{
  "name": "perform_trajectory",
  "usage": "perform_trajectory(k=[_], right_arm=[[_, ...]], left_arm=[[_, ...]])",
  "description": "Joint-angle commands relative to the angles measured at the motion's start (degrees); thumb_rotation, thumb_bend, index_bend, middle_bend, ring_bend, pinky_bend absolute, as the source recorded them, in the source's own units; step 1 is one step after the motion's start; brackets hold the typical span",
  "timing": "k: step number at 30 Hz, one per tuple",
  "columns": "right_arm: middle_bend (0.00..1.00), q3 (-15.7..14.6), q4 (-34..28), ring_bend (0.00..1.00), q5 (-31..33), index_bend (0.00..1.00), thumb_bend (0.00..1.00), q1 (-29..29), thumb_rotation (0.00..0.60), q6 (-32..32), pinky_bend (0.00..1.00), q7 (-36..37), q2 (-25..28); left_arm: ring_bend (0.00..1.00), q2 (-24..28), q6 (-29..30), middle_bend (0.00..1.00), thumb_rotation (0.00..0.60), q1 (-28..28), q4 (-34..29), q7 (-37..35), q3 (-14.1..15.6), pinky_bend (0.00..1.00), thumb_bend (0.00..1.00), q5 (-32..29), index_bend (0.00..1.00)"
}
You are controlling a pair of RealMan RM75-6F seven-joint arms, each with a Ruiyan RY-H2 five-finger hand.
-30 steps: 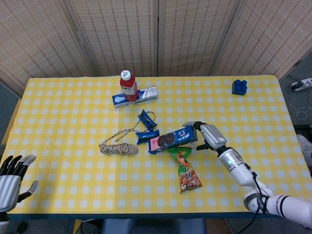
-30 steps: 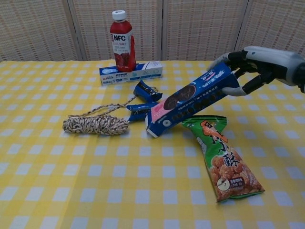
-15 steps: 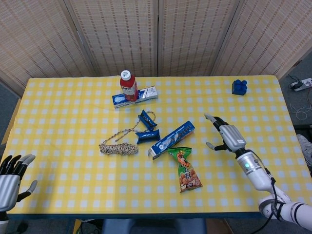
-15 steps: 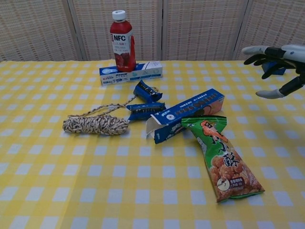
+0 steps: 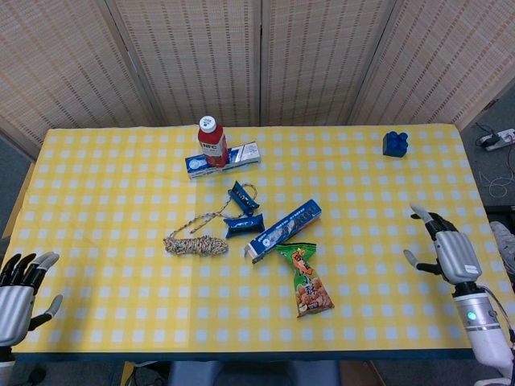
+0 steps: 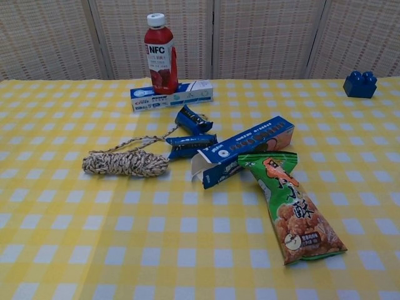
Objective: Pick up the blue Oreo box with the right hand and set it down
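The blue Oreo box [image 5: 282, 230] lies on its side at the table's middle, one end flap open; in the chest view the Oreo box [image 6: 244, 150] rests against the green snack bag. My right hand [image 5: 451, 252] hovers at the table's right edge, far from the box, fingers spread and holding nothing. My left hand [image 5: 18, 288] sits at the front left corner, fingers apart and empty. Neither hand shows in the chest view.
A green snack bag [image 5: 305, 278] lies just in front of the box. Two small blue wrappers [image 5: 242, 209] and a coiled rope [image 5: 195, 242] lie to its left. A red bottle [image 5: 212, 141] stands on a toothpaste box [image 5: 225, 160] at the back. A blue block [image 5: 394, 143] sits far right.
My right hand let go of the Oreo box, which dropped flat onto the table, then drew back to the right edge. The left hand stayed put.
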Motion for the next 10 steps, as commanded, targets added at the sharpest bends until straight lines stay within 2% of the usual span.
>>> perform_trajectory(k=[1, 5, 10], right_arm=[[0.27, -1.0, -1.1, 0.18, -0.3, 0.13, 0.26, -3.7, 0.600, 4.1, 0.21, -1.6, 2.0], [0.28, -1.6, -3.1, 0.19, -1.6, 0.16, 0.26, -6.6, 0.600, 7.5, 0.21, -2.0, 4.3], [0.28, -1.8, -4.2, 0.19, -2.9, 0.17, 0.26, -8.0, 0.600, 8.6, 0.21, -2.4, 5.9]], left_arm=[[0.11, -0.1, 0.0, 0.19, 0.600, -0.1, -0.2, 0.2, 0.0, 0.05, 0.33, 0.1, 0.20], [0.11, -0.4, 0.5, 0.19, 0.600, -0.1, -0.4, 0.6, -0.1, 0.05, 0.33, 0.6, 0.20], [0.11, -0.6, 1.1, 0.19, 0.600, -0.1, -0.5, 1.0, -0.1, 0.05, 0.33, 1.2, 0.20]])
